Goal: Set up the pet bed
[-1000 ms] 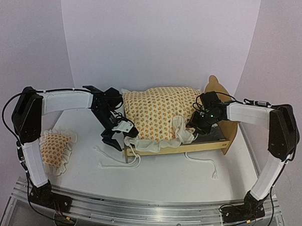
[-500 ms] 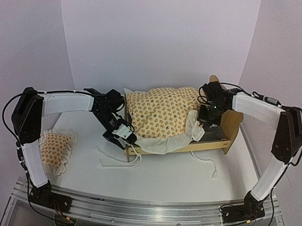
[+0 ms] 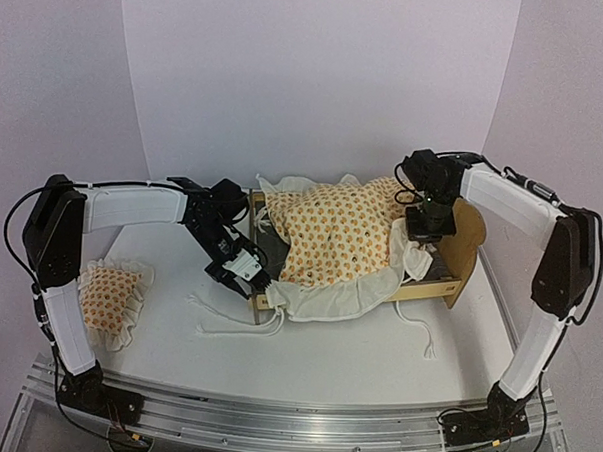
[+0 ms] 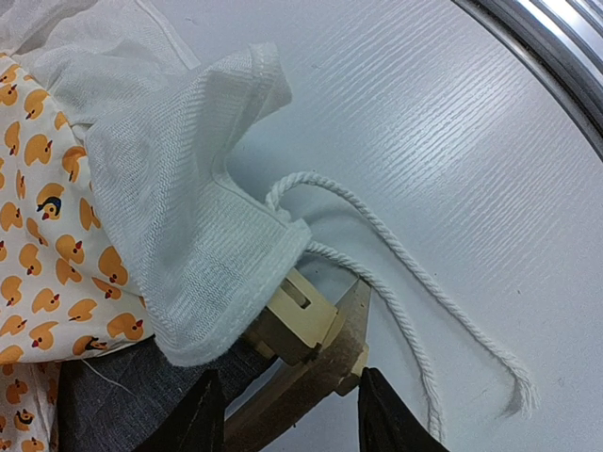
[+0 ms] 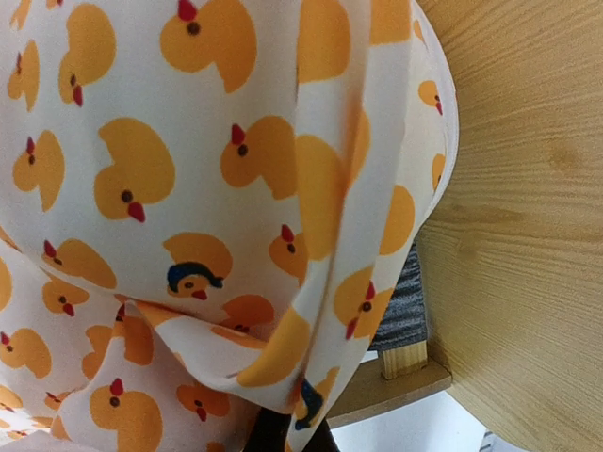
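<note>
Pinched shut on the duck-print cushion (image 3: 336, 233), the right gripper (image 5: 287, 435) may slip off the thin fabric while the left gripper (image 4: 287, 419) closes on the pet bed (image 4: 303, 325) corner at lower left.

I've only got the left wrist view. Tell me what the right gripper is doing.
Observer: The right gripper is shut on the cushion, holding that end up off the bed.
Operator: Give me the headboard's side.
Observer: The headboard stands at the bed's right end in the top view, just past that gripper.
Operator: Now find the pillow.
Observer: The pillow lies at the far left of the table, apart from the bed.
</note>
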